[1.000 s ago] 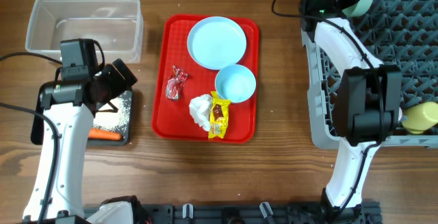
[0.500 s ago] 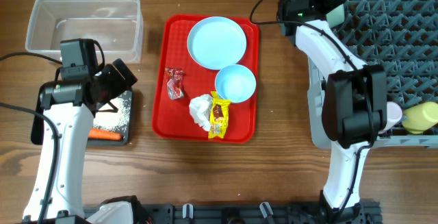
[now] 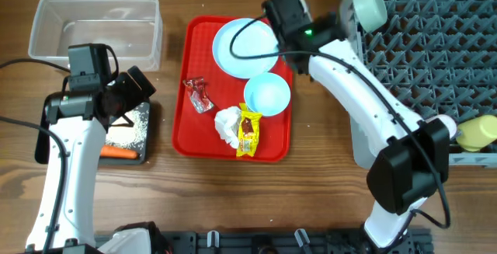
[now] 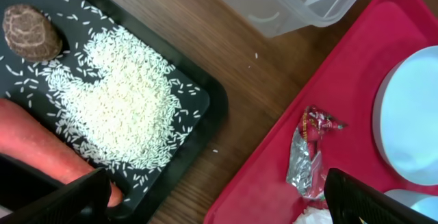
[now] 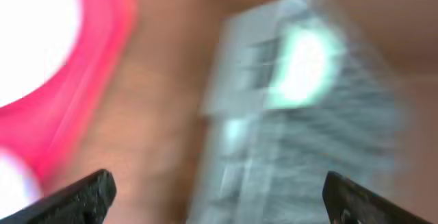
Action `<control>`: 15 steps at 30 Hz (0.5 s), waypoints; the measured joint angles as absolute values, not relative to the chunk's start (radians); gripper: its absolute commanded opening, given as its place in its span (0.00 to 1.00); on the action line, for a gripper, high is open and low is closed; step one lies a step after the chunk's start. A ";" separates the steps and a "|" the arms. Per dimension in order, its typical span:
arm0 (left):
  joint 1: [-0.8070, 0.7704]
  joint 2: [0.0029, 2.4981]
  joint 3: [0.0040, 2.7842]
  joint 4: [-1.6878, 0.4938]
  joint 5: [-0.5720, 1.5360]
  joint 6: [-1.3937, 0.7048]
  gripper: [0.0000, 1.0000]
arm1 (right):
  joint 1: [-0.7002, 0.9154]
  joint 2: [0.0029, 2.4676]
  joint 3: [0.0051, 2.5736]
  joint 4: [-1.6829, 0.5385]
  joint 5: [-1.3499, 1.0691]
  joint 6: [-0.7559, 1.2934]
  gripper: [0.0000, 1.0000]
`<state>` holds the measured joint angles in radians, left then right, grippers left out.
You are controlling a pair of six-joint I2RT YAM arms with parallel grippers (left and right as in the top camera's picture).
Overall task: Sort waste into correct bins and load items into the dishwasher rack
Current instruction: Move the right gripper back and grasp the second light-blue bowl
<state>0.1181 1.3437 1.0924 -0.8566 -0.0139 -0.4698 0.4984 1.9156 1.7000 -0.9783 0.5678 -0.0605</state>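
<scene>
1. Swung away from the dishwasher rack (image 3: 435, 52) since a second ago, the right arm now reaches over the top corner of the glossy red tray (image 3: 272, 151), beside the round pale blue plate (image 3: 246, 46).
2. The pale green bowl (image 3: 369, 7) it carried now sits in a corner of the grey lattice rack.
3. The right hand (image 5: 219, 191) is spread wide and holds nothing; its wrist view is blurred.
4. The left hand (image 4: 215, 196), also spread and empty, hangs over the edge of the shallow black tray (image 4: 198, 94), where it was before.
5. That tray holds loose white rice grains (image 4: 123, 107), a smooth orange carrot (image 4: 41, 148) and a crackled brown lump (image 4: 31, 29).
6. The red tray carries the plate, a blue-green bowl (image 3: 267, 95), a crumpled white tissue (image 3: 227, 126), a yellow wrapper (image 3: 248, 130) and a crinkled red wrapper (image 3: 199, 95).
7. A yellow cup (image 3: 477, 132) and a pinkish cup (image 3: 446, 126) lie at the rack's edge.
8. The clear plastic tub (image 3: 39, 29) stands on the wooden table (image 3: 311, 192).
</scene>
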 measured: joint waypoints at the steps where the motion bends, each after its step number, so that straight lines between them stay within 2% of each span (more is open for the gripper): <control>1: 0.118 1.344 1.092 -0.859 -0.013 -0.470 1.00 | 0.498 1.916 1.699 -1.018 0.446 0.010 0.97; 3: 0.118 1.344 1.092 -0.860 -0.013 -0.470 1.00 | 0.488 1.916 1.698 -1.056 0.284 0.111 0.83; 6: 0.118 1.344 1.092 -0.860 -0.014 -0.470 1.00 | 0.481 1.916 1.697 -1.069 0.084 0.198 0.75; 9: 0.118 1.344 1.092 -0.860 -0.014 -0.470 1.00 | 0.478 1.916 1.629 -1.063 -0.014 0.233 0.57; 15: 0.118 1.344 1.092 -0.860 -0.014 -0.470 1.00 | 0.437 1.917 1.475 -0.915 -0.049 0.316 0.47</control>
